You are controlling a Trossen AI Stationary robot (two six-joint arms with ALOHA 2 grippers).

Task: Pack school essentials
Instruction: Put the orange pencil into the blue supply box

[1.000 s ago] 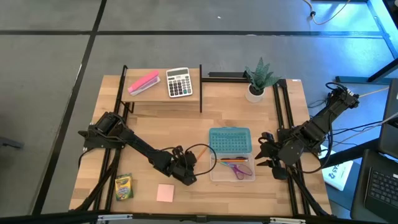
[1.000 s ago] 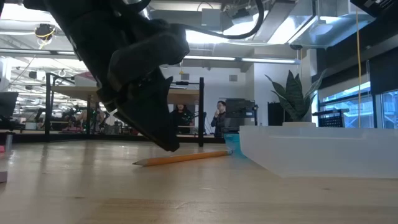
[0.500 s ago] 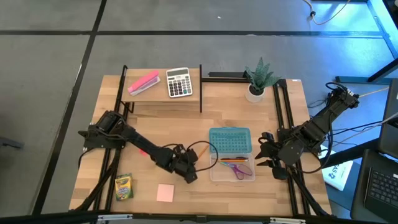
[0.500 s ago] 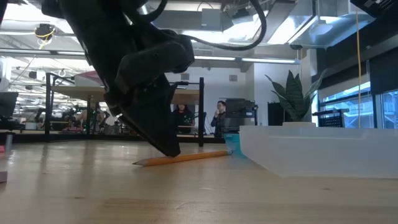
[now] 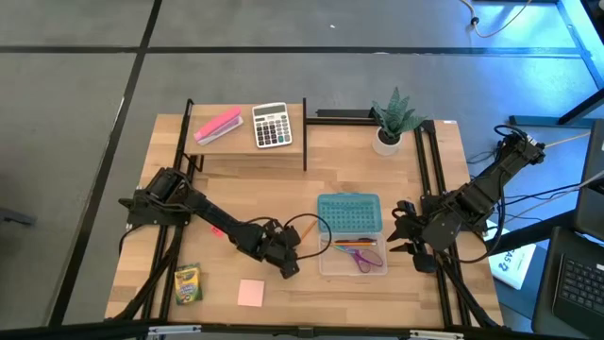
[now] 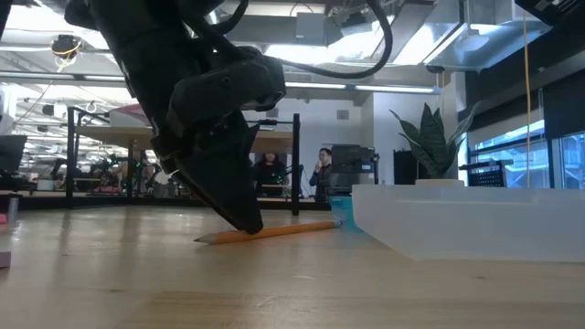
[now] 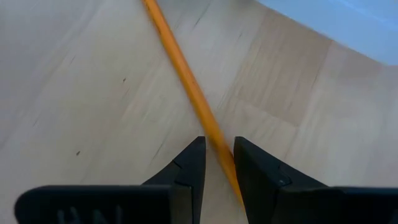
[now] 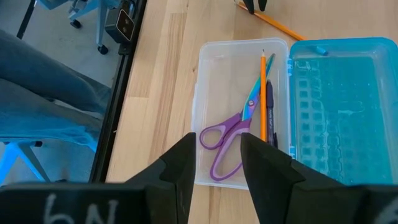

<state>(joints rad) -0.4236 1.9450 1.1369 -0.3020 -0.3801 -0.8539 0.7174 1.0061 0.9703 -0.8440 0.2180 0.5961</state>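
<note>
At nine o'clock of the box (image 5: 351, 255), your left gripper (image 7: 219, 163) had dropped onto the pencil (image 7: 186, 81), fingers straddling it. Right gripper (image 8: 214, 158) waited, part open, above the scissors (image 8: 231, 134). Lift next.

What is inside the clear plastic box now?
The clear box holds purple scissors, an orange pencil and a dark pen. The right gripper's fingers hide its near edge.

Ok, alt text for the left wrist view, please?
The left gripper straddles an orange pencil lying diagonally on the wooden table, one dark finger on each side of it. A pale blue edge of the plastic case shows in one corner.
</note>
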